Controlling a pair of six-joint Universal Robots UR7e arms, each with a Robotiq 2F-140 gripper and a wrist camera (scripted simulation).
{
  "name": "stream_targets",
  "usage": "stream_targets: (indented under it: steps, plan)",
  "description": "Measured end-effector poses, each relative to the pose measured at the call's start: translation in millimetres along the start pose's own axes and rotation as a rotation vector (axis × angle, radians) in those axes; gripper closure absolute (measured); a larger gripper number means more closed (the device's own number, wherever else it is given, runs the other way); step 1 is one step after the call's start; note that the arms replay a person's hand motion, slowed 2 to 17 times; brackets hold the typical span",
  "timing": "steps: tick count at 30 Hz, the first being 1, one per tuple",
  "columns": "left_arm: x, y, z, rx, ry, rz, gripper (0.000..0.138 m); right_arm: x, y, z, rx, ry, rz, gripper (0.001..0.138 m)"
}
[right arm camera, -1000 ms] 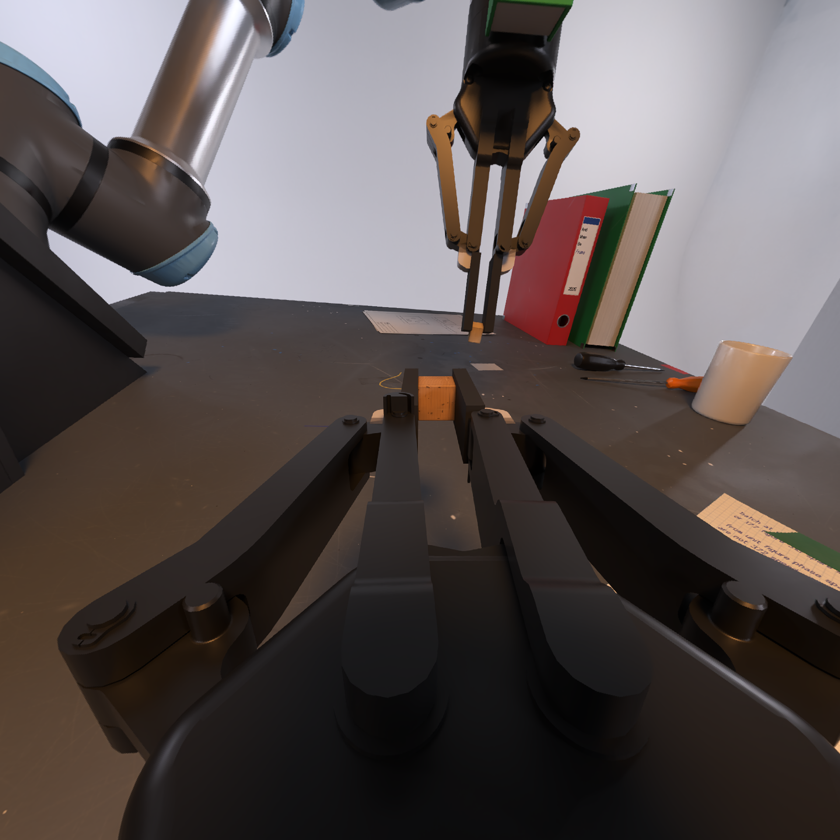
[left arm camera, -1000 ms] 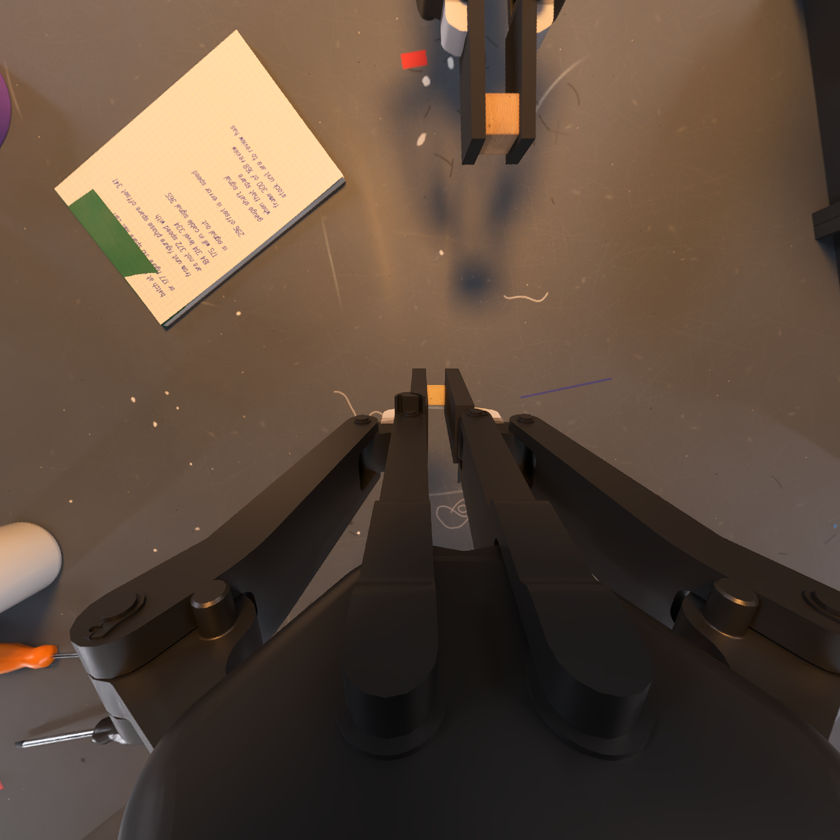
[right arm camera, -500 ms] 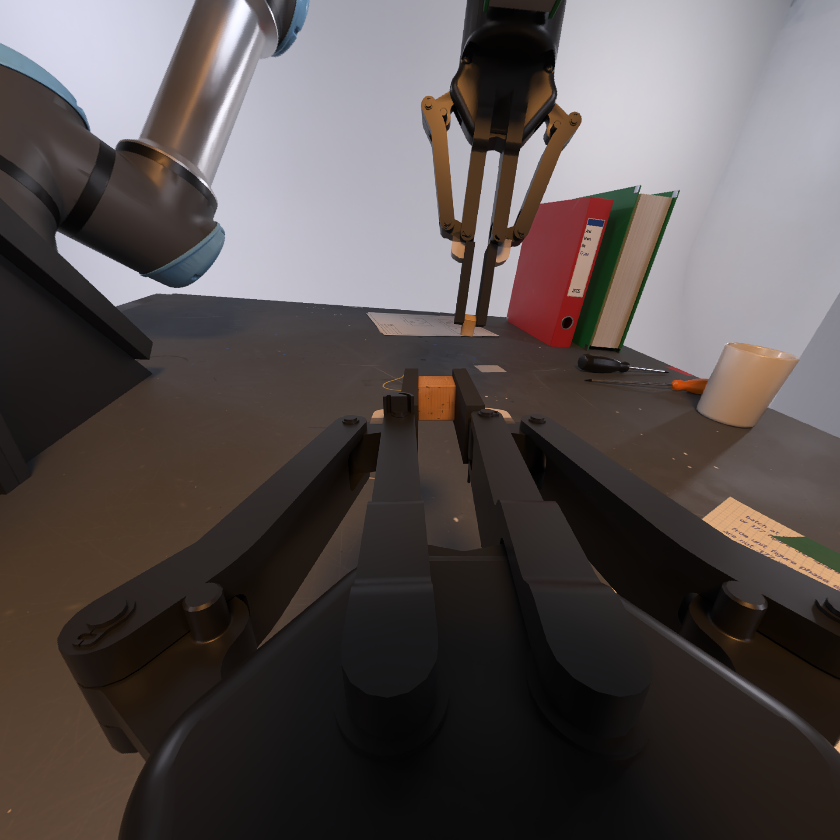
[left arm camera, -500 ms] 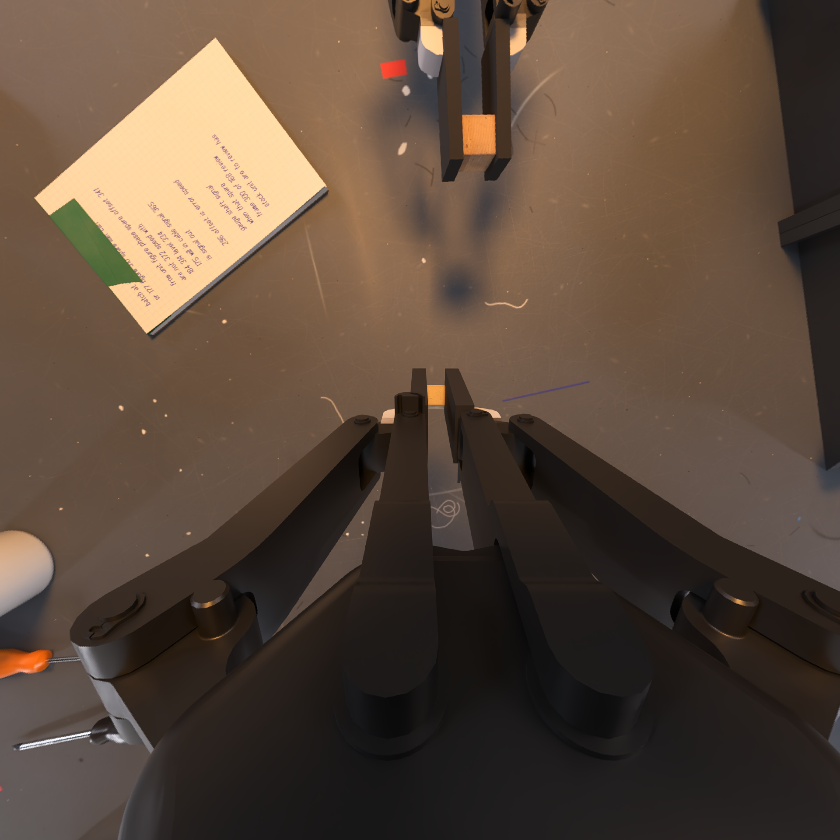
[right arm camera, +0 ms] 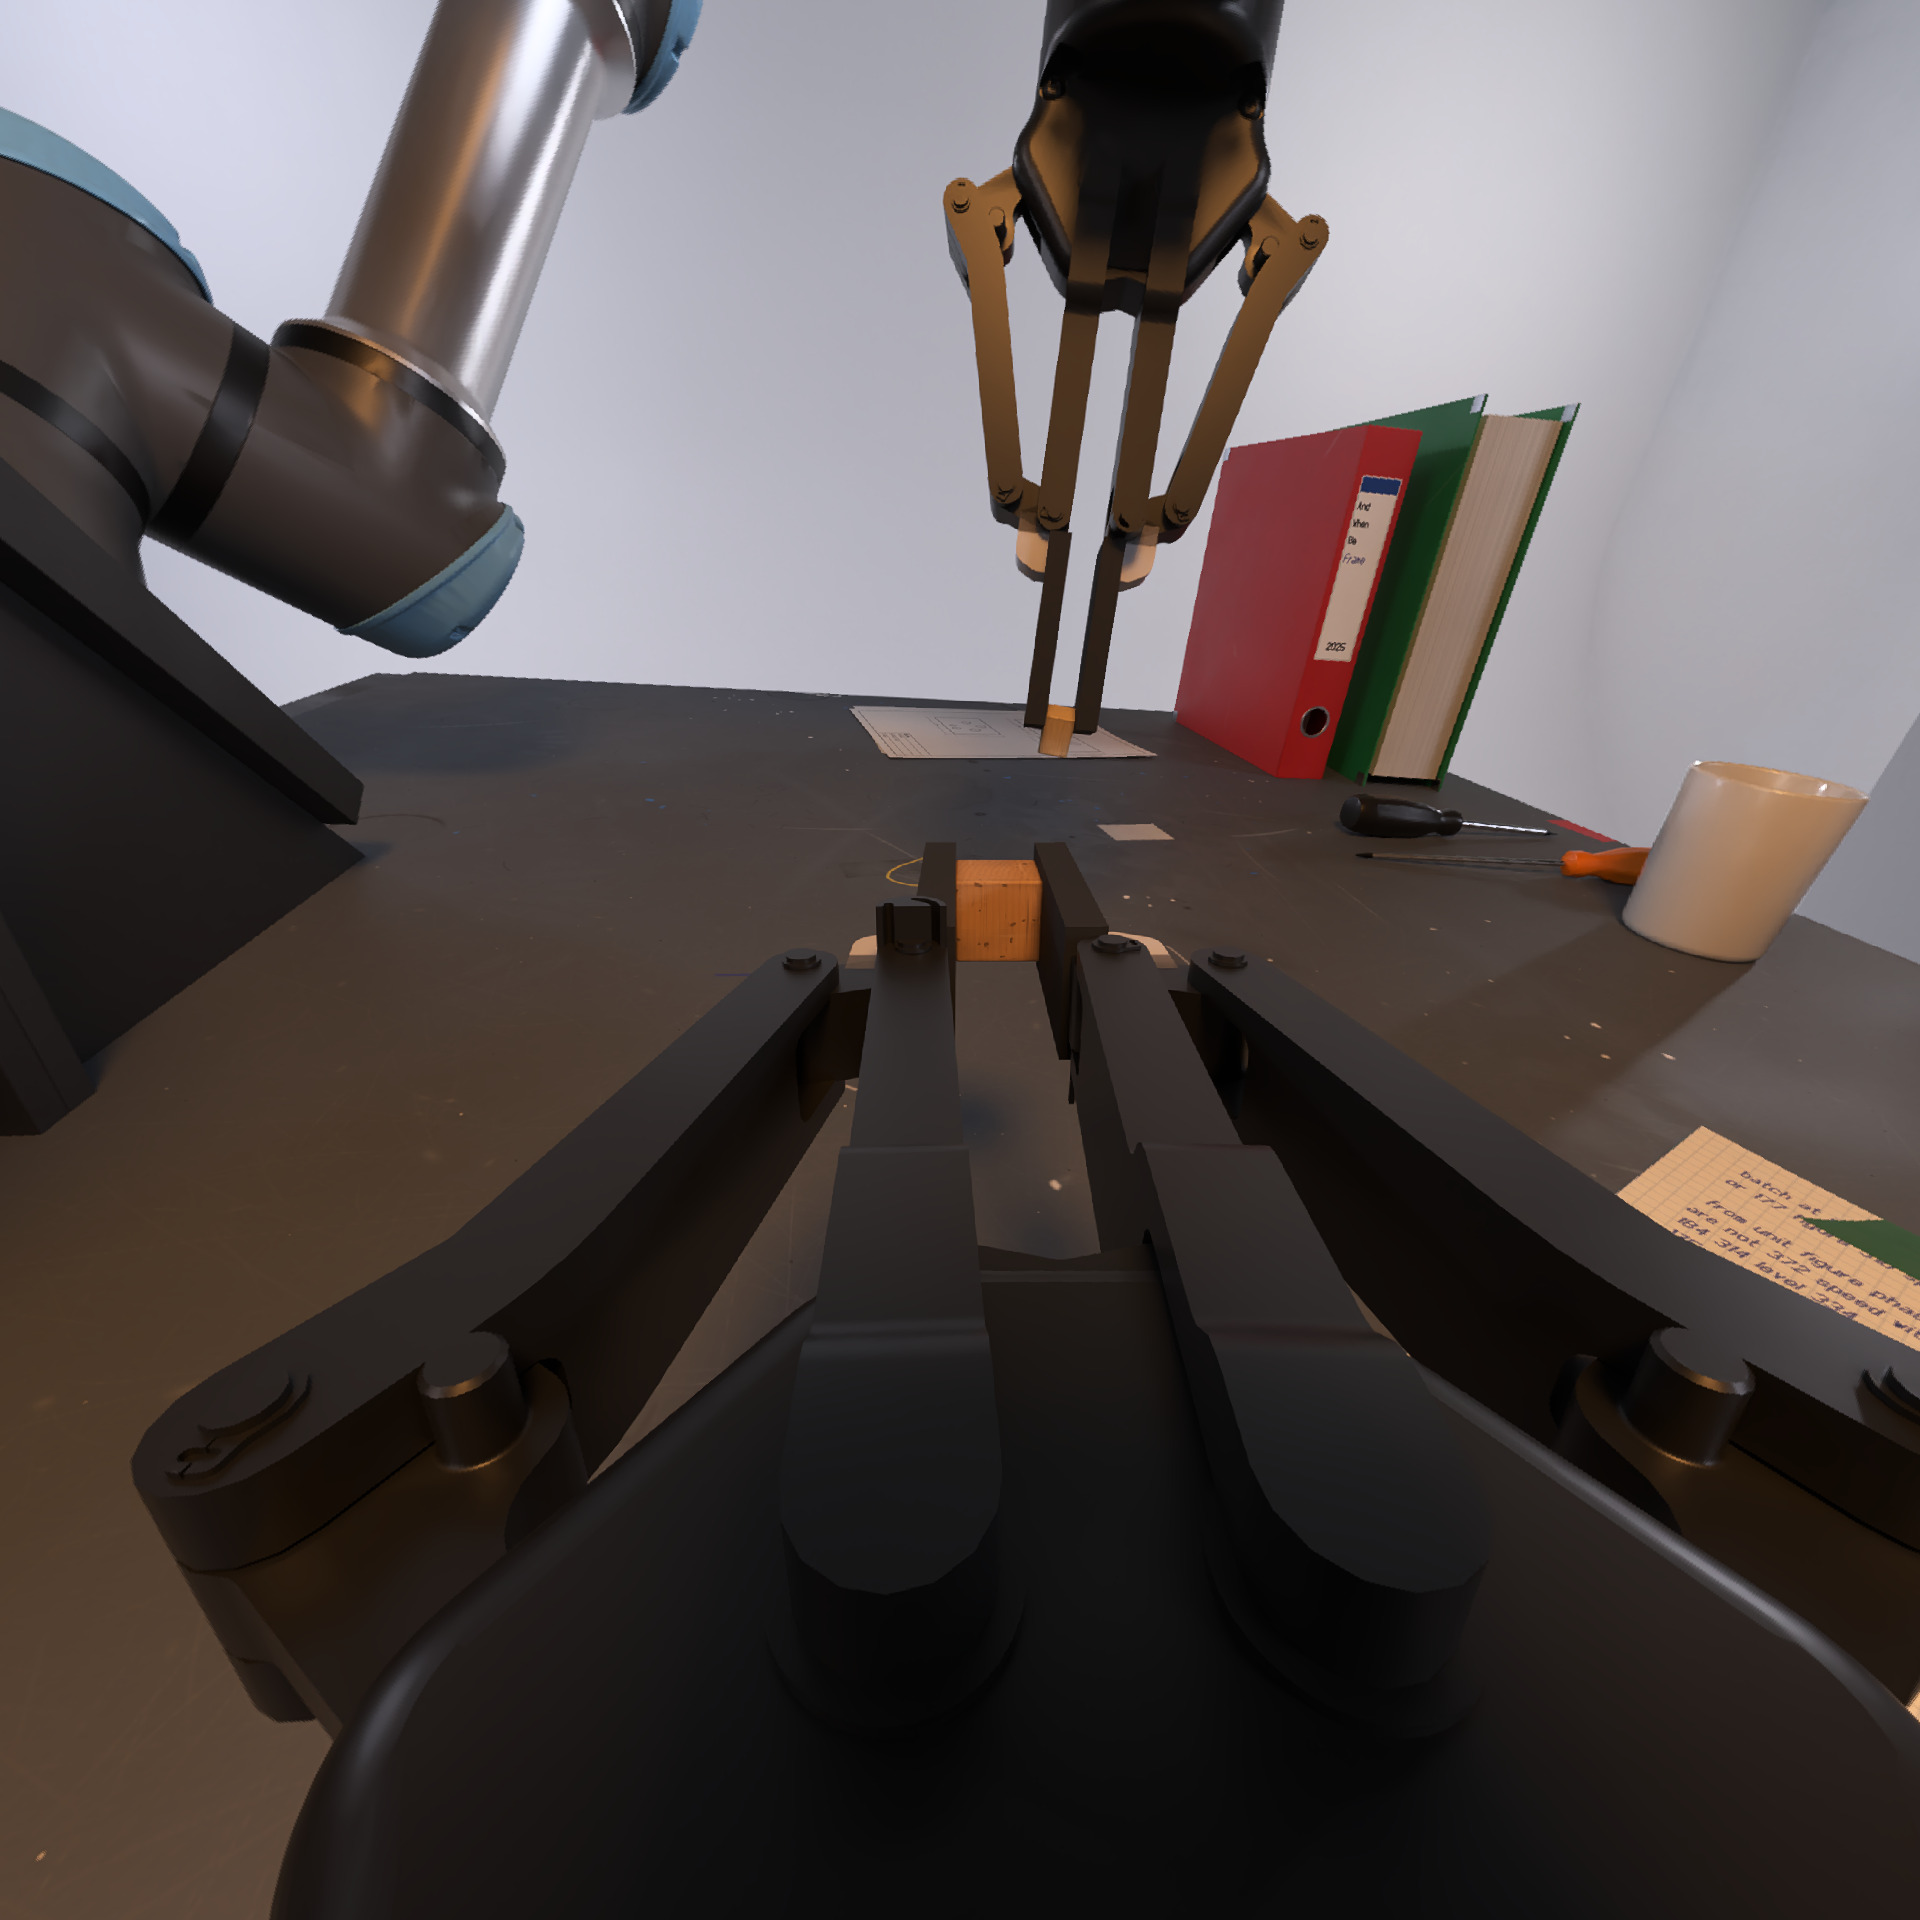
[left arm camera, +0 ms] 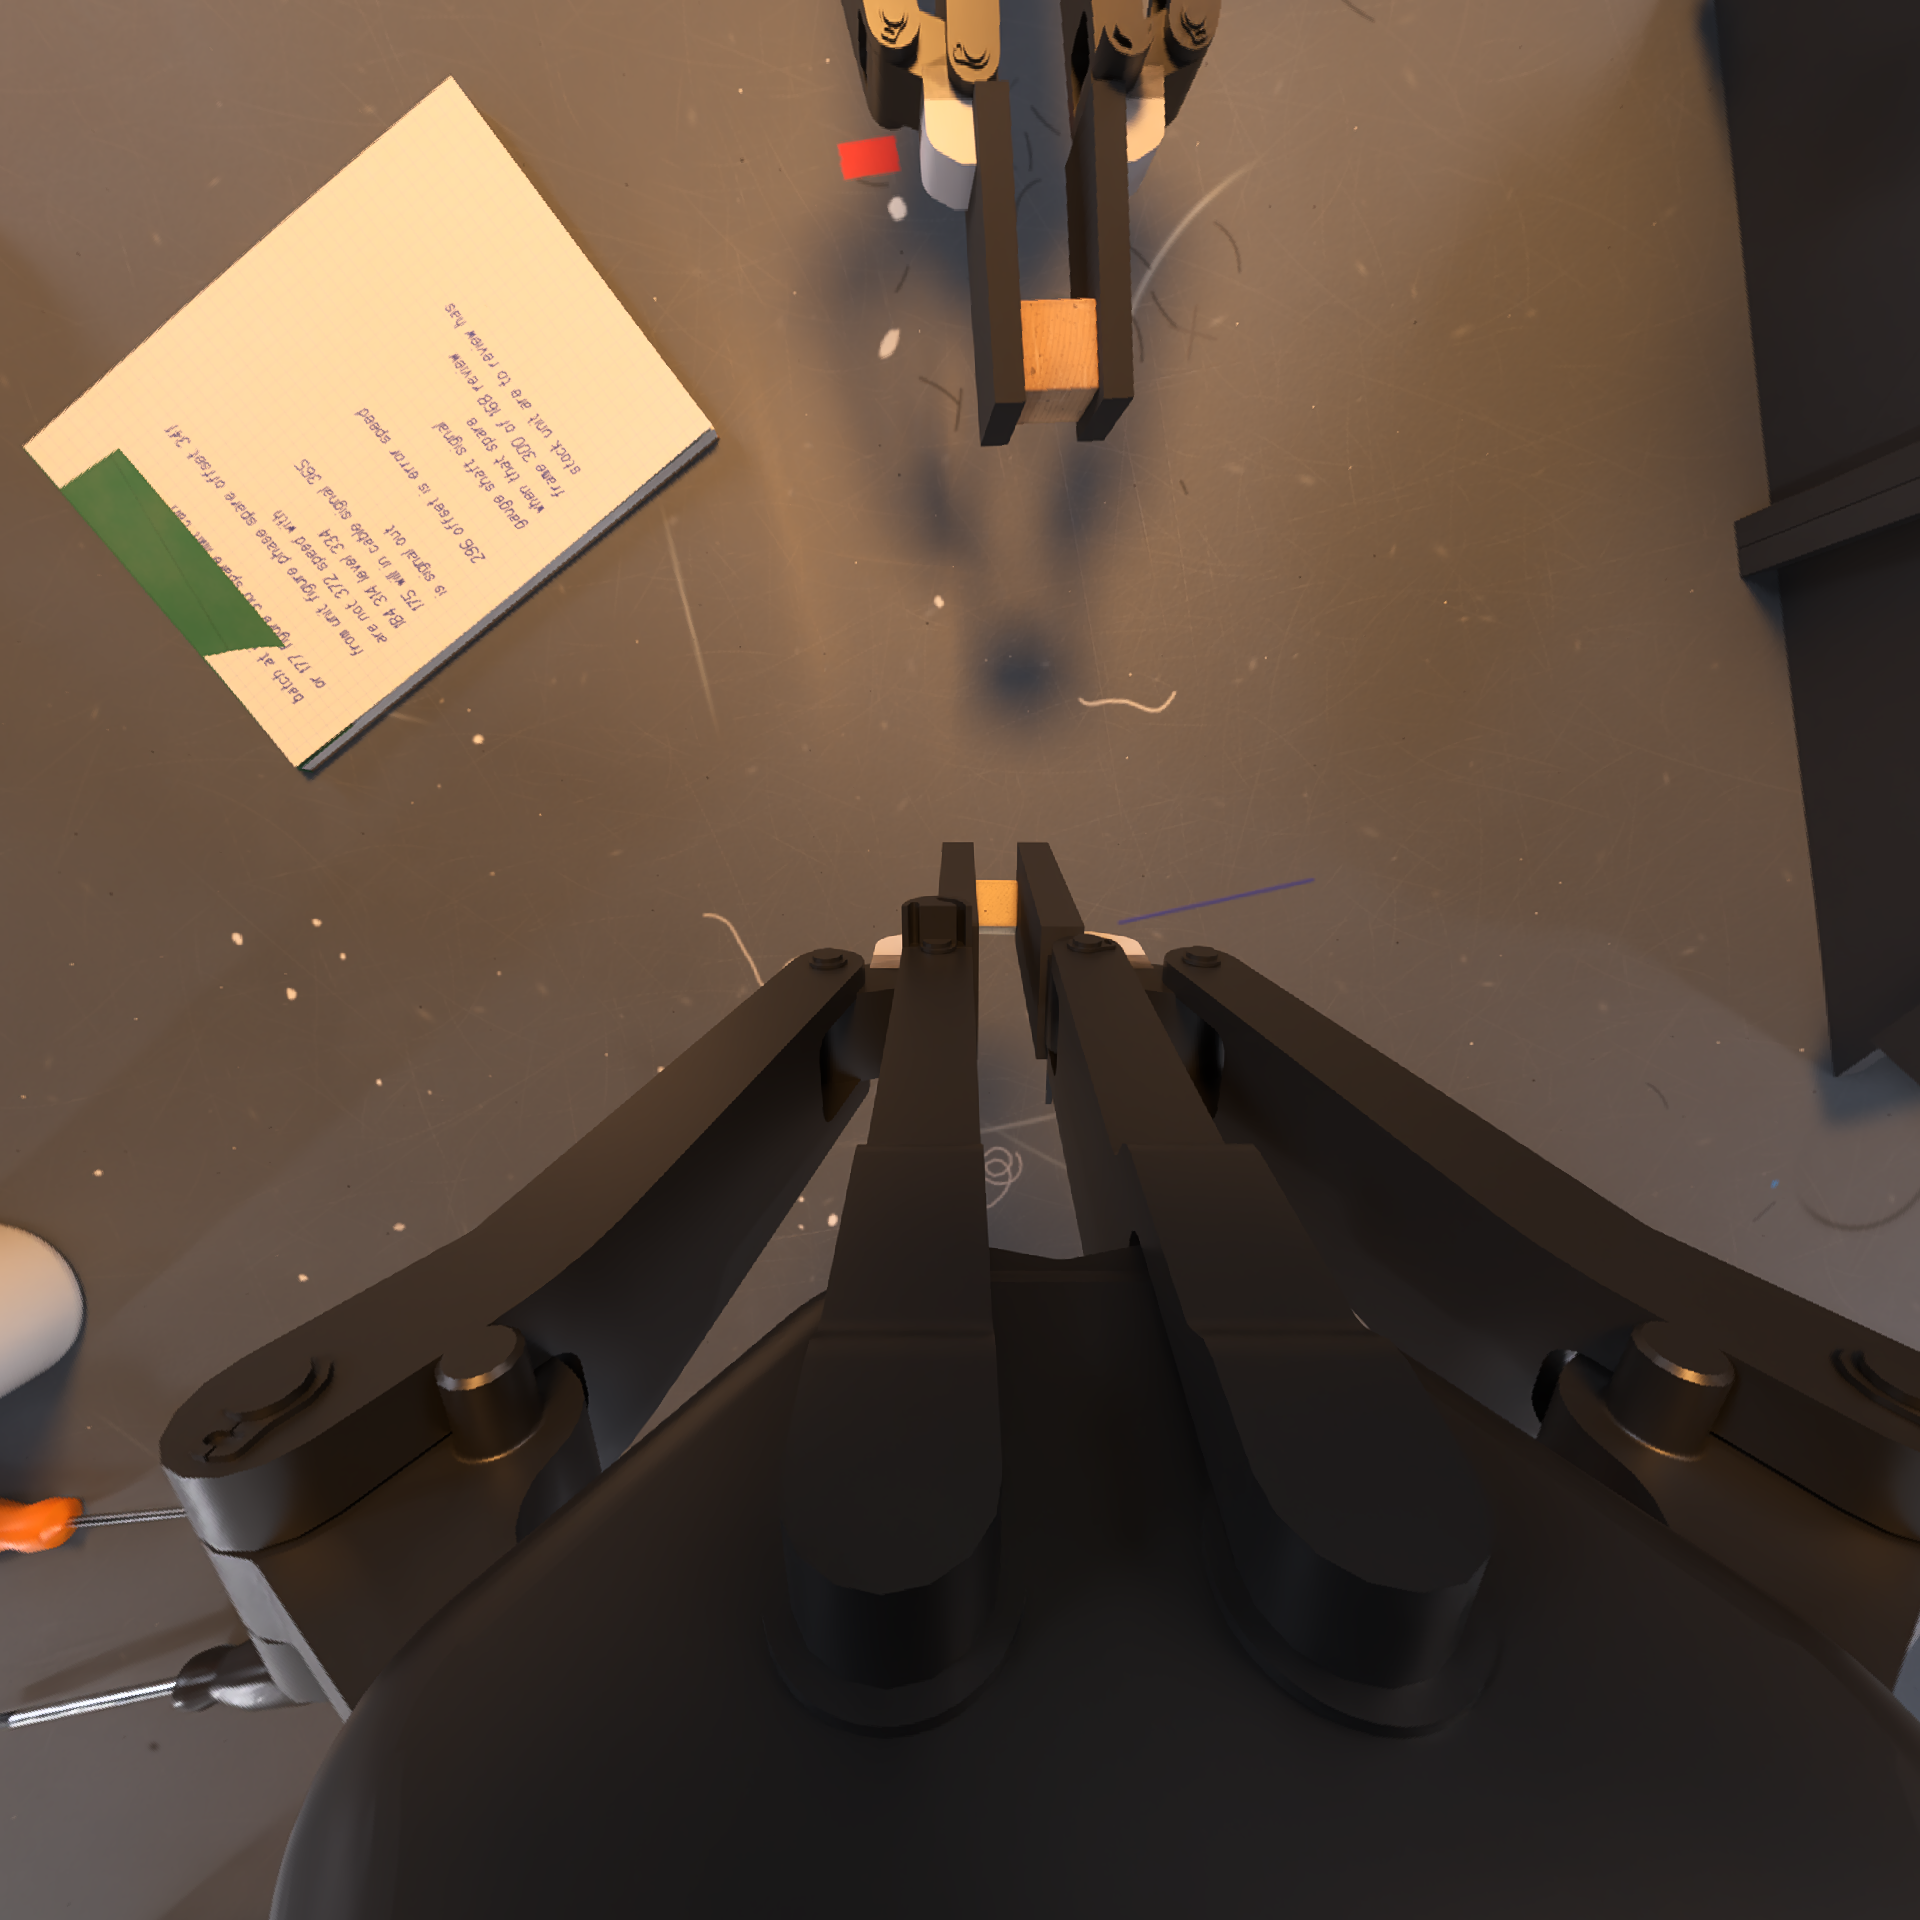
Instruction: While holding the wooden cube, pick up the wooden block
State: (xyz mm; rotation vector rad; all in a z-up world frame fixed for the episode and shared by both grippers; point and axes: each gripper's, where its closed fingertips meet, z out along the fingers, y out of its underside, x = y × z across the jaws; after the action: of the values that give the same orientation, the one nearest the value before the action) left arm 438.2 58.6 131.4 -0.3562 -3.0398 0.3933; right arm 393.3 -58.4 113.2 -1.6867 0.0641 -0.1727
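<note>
Left wrist view: left gripper (left arm camera: pixel 997 883) was clamped narrow on a small wooden piece, presumably the wooden block (left arm camera: pixel 997 900), at frame centre, well above the dark table (left arm camera: pixel 1455 727); only a sliver of it showed, so grip depth was hard to judge. Right gripper (left arm camera: pixel 1058 421) sat at top centre, pinched on the wooden cube (left arm camera: pixel 1058 345). Notepad (left arm camera: pixel 364 416) lay upper left. Right wrist view: right gripper (right arm camera: pixel 997 883) held the cube (right arm camera: pixel 997 909) squarely between its fingers at centre; left gripper (right arm camera: pixel 1058 722) hung at upper centre with the block (right arm camera: pixel 1057 730) at its tips, apparently clear of the sheet of paper (right arm camera: pixel 914 738) behind. Both grasps looked made; step in hand was the lift. Next move called for keeping both grips firm.
</note>
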Motion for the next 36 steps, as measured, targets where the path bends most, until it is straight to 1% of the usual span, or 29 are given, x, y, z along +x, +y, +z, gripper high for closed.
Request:
stream_targets:
  steps: [9,20,31,36]
  plan:
    - [3.3,1.1,-0.1,-0.019,0.028,-0.031,0.127,-1.2,-0.6,2.3,-0.02,-0.001,-0.006,0.119]
    - [4.3,2.6,0.9,-0.05,0.036,-0.067,0.127,-2.2,-0.7,7.0,-0.088,0.011,-0.02,0.119]
    - [5.8,2.6,-0.7,-0.027,0.073,-0.123,0.127,-2.9,-2.6,7.8,-0.129,0.027,-0.038,0.119]
    - [6.7,4.4,-0.2,-0.023,0.106,-0.153,0.127,-3.7,-2.2,9.7,-0.161,0.034,-0.05,0.119]
